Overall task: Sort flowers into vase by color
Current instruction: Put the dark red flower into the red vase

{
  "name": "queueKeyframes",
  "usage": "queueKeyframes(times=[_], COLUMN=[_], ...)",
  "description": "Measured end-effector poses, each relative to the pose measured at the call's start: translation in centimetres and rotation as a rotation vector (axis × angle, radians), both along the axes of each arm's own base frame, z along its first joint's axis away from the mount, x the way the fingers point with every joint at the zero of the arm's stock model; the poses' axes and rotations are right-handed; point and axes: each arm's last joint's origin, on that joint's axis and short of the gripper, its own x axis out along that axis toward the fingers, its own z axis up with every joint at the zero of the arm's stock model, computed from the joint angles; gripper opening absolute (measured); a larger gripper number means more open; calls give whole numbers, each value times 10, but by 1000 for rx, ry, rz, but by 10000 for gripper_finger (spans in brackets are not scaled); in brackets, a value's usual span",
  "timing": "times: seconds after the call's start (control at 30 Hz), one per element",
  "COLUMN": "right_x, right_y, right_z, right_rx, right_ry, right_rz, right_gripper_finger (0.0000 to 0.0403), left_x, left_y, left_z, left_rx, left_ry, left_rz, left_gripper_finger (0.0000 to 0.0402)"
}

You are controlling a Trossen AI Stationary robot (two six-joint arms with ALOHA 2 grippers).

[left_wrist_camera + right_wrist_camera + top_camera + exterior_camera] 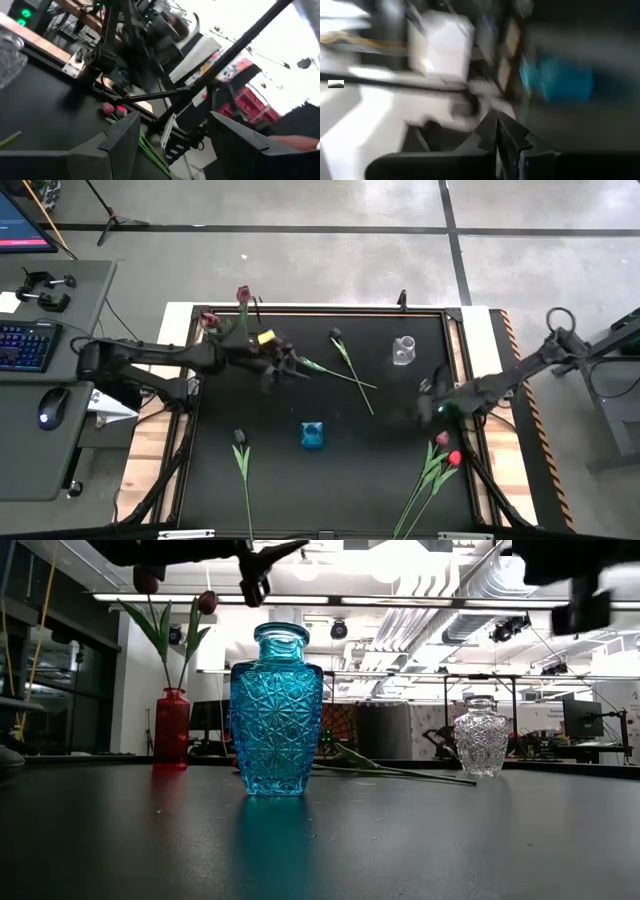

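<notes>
My left gripper (pixel 283 366) (pixel 172 145) hangs open and empty above the table's far-left part, beside the end of a green stem (pixel 335 373) that lies crossed with a near-black tulip (pixel 335 333). My right gripper (pixel 428 406) (pixel 496 131) is blurred; its fingers look shut on nothing, above the table's right side. A red vase (pixel 210 321) (pixel 171 728) holds dusky tulips (pixel 243 294). A blue vase (pixel 312 435) (pixel 276 712) and a clear vase (pixel 403 350) (pixel 481 736) stand empty. Another near-black tulip (pixel 240 438) lies near-left. Pink and red tulips (pixel 447 450) lie near-right.
A raised rim (pixel 320 308) frames the black table. A desk with keyboard (pixel 25 345) and mouse (pixel 52 405) stands to the left. A yellow tag (pixel 265 337) shows near the left arm. Open table lies between the blue vase and the near edge.
</notes>
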Motion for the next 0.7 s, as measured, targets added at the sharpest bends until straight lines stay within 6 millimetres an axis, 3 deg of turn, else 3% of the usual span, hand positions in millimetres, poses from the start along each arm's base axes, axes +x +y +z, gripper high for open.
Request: queueKeyframes(times=[0.1,0.2,0.3,0.4,0.53,0.7], right_x=[26,43,51,56,63,56], right_y=[36,74,110,136,147,142], right_z=[0,-10,-26,-37,-50,-60], right_rx=[114,243,368,384,328,258], right_ry=[250,556,866,1124,1360,1500], right_rz=[144,166,138,171,90,-5], right_gripper_finger=[0,0,0,0,0,0], left_x=[-14,-27,-38,-45,-46,-46], left_y=[13,24,31,35,38,38], left_z=[8,12,15,14,12,12], left_rx=[42,77,105,108,100,70], left_ry=[3,25,47,76,98,105], left_rz=[17,48,82,106,121,122], left_gripper_finger=[221,221,221,220,220,220])
